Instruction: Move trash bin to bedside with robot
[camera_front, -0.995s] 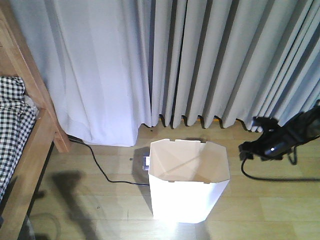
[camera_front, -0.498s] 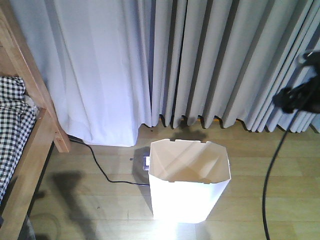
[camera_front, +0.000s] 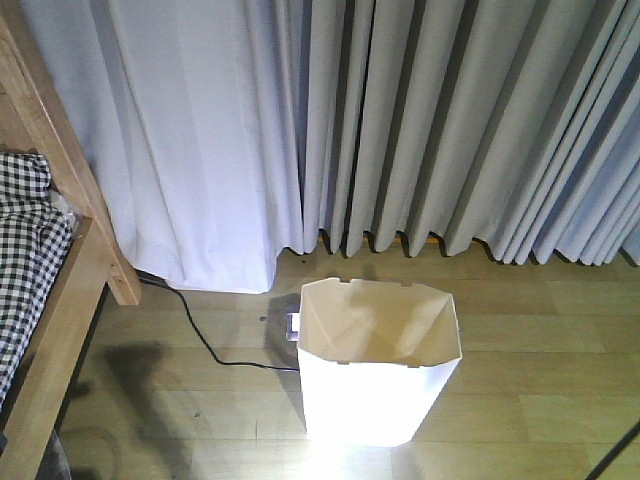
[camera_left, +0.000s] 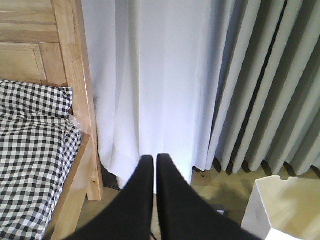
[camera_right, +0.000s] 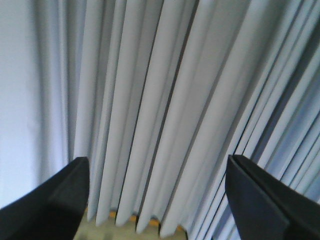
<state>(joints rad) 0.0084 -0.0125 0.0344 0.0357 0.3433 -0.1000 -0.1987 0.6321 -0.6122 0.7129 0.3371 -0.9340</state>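
trash bin (camera_front: 378, 375) upright, mouth up; left claw (camera_left: 154, 165) closed; right claw (camera_right: 157, 172) open

Trash bin (camera_front: 375, 385): white, thin-walled plastic, faceted tapering walls, notched rim. Stands upright and open-topped on the wooden floor just in front of the curtains; inside appears empty. In the left wrist view only its top corner (camera_left: 287, 207) shows at lower right.

Bedside (camera_front: 75, 290): light brown wooden bed frame with a slanting post, at the left edge of the front view. Black-and-white checked bedding (camera_left: 32, 150) lies inside the frame. Bin and frame stand well apart, bare floor between them.
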